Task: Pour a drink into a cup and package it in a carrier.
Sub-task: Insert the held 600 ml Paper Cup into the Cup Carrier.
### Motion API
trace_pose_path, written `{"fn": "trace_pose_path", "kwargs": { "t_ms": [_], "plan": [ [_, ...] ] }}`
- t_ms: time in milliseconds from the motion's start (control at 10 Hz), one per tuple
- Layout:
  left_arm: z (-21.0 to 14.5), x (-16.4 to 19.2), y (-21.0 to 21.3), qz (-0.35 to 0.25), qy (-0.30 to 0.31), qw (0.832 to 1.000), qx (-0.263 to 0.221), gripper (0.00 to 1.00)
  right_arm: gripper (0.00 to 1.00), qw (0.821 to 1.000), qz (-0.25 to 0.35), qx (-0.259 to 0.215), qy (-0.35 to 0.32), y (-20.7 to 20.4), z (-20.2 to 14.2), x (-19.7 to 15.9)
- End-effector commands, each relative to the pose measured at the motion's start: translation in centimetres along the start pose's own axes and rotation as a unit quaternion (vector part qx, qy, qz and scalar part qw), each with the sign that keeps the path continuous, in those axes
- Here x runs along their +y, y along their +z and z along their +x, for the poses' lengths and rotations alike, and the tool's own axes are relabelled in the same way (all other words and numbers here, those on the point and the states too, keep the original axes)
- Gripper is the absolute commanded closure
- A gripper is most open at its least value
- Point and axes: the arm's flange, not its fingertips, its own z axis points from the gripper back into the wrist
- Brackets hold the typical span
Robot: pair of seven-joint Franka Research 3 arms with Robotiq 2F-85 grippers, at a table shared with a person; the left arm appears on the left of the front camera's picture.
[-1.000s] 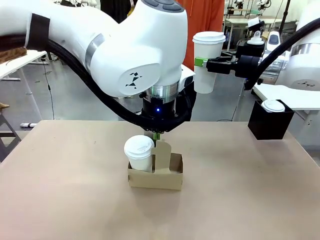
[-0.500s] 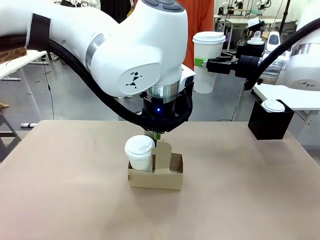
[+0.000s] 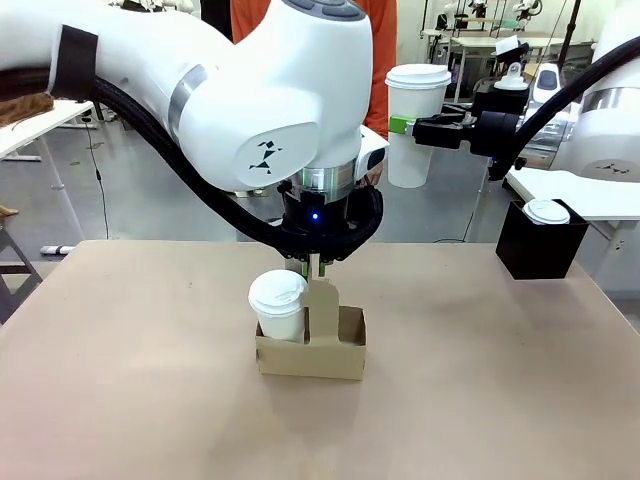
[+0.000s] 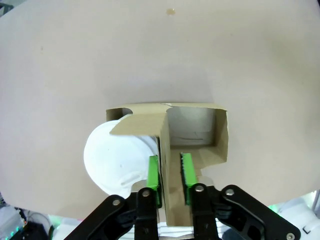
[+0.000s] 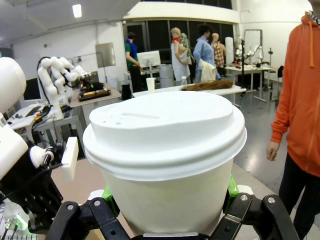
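While my right gripper point(image 3: 408, 128) holds one lidded cup point(image 3: 416, 110) aloft, my left gripper point(image 4: 169, 166) straddles the loaded carrier's point(image 3: 310, 358) handle.

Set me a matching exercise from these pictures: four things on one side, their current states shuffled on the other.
1 left claw
2 right claw
3 black box
4 carrier

A holds a lidded cup aloft
B near the table's far right corner, a second cup inside
C a white cup in one side only
D pads flank the cardboard handle

Pairs: 1-D, 2-A, 3-B, 4-C
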Motion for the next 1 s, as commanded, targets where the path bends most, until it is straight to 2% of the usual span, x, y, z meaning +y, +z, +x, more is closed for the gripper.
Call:
{"fn": "trace_pose_path", "kwargs": {
  "t_ms": [0,100,200,400,500,600,700,900],
  "plan": [
    [-0.1,1.3,1.6,-0.02,-0.012,1.0,-0.015,0.0,0.11,0.998,0.055,0.009,-0.029,-1.0,0.8,-3.6],
    [-0.2,1.9,2.9,-0.036,-0.021,0.999,-0.017,0.0,0.11,0.997,0.071,0.022,-0.034,-1.4,0.1,-5.0],
    [0.1,2.9,4.4,-0.056,-0.043,0.997,-0.016,0.16,0.11,0.995,0.086,0.038,-0.018,-1.8,-1.2,-6.2],
    [0.2,6.3,7.5,-0.091,-0.098,0.991,-0.007,0.0,0.11,0.99,0.13,0.048,-0.016,-1.9,-4.6,-6.2],
    [0.4,8.8,8.9,-0.116,-0.126,0.985,-0.026,0.0,0.11,0.985,0.166,0.052,-0.003,-1.8,-6.4,-5.8],
    [0.2,11.4,9.7,-0.127,-0.179,0.975,-0.026,0.0,0.11,0.978,0.204,0.048,-0.002,-1.9,-8.1,-5.1],
    [0.4,14.4,9.5,-0.132,-0.241,0.961,-0.03,0.0,0.11,0.974,0.225,0.038,0.007,-1.8,-9.6,-4.2],
    [0.0,19.3,8.1,-0.139,-0.303,0.942,-0.039,0.0,0.11,0.968,0.251,0.016,0.019,-1.7,-11.9,-1.7]
  ]
}}
